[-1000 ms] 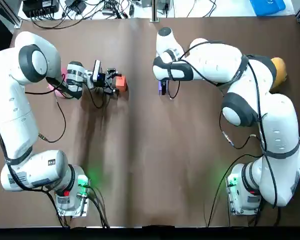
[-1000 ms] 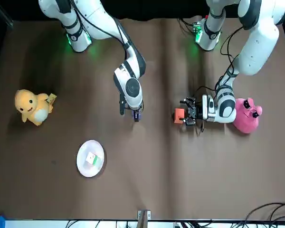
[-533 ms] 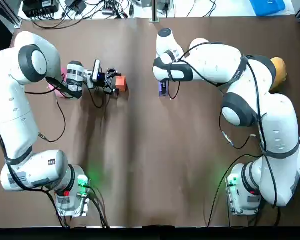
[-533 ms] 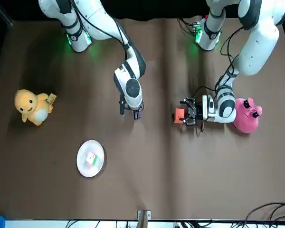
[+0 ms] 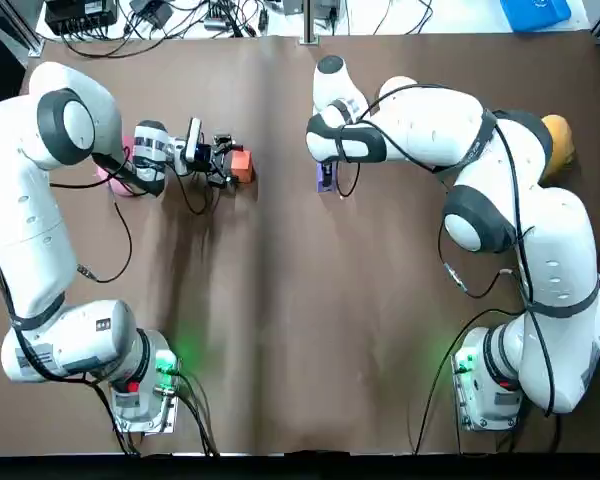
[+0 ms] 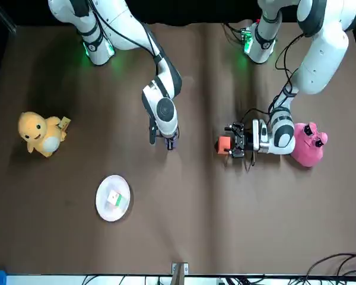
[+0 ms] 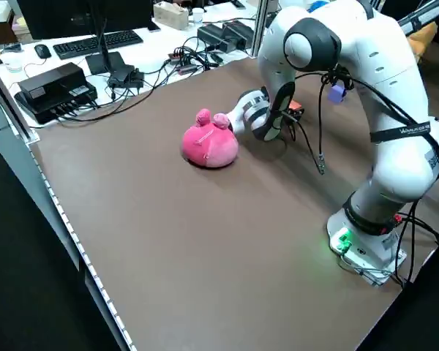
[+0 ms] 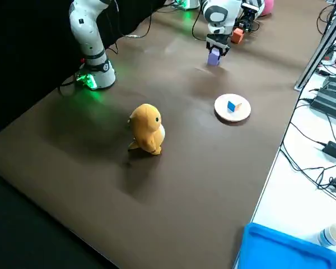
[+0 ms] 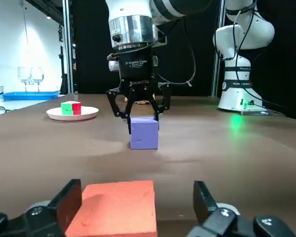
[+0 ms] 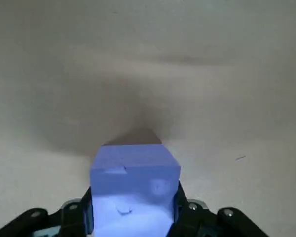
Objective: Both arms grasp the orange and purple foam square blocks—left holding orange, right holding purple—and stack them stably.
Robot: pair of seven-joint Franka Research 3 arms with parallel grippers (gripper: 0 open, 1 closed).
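Watching remotely, I see the right tool (image 5: pixel 325 180) clenched on the purple block (image 8: pixel 214 57) near the middle of the worktop (image 5: pixel 300 320); my left tool (image 5: pixel 232 165) lies low, released, flanking the orange block (image 9: pixel 116 210).

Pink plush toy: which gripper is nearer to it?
Left. The left gripper is close to the pink plush toy; the right gripper holds the purple block farther away.

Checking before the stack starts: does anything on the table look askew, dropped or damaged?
Nothing stands out. The purple block sits square in the shut right gripper; the orange block lies flat inside the open left gripper.
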